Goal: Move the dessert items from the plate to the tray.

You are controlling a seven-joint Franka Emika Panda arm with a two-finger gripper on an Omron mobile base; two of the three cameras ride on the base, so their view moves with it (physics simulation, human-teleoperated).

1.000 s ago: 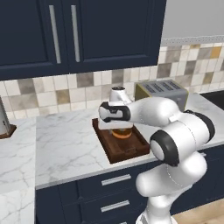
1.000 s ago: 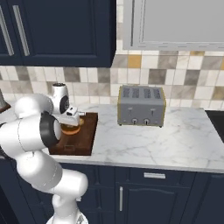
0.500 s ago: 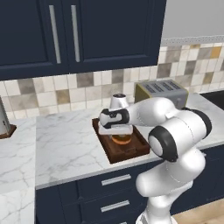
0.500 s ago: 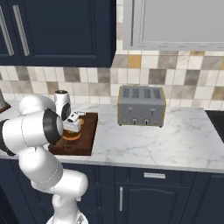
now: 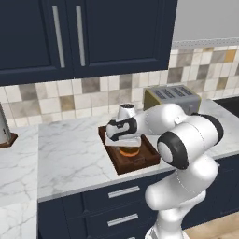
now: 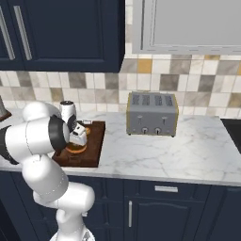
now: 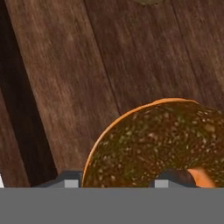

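A round dessert item (image 7: 162, 144), orange at the rim and dark brown on top, sits under my fingertips. My gripper (image 7: 124, 179) is open above it, low over the dark wooden tray (image 7: 57, 87). From the left base, the gripper (image 5: 129, 147) points down at the tray (image 5: 140, 163) with the dessert item (image 5: 129, 151) under it. The right base camera has the gripper (image 6: 77, 143), the dessert item (image 6: 74, 149) and the tray (image 6: 94, 141) beside my forearm. I cannot tell whether the piece touches the tray floor. The plate is out of view.
A grey toaster (image 5: 172, 98) (image 6: 151, 114) stands on the marble counter just right of the tray. A pale greenish-grey object (image 7: 146, 1) peeks in at the hand view's top edge. Bare counter (image 5: 70, 149) stretches left of the tray.
My hand has come down toward the tray over the dessert item, and shifted slightly toward the tray's middle. The base and the tray have stayed put.
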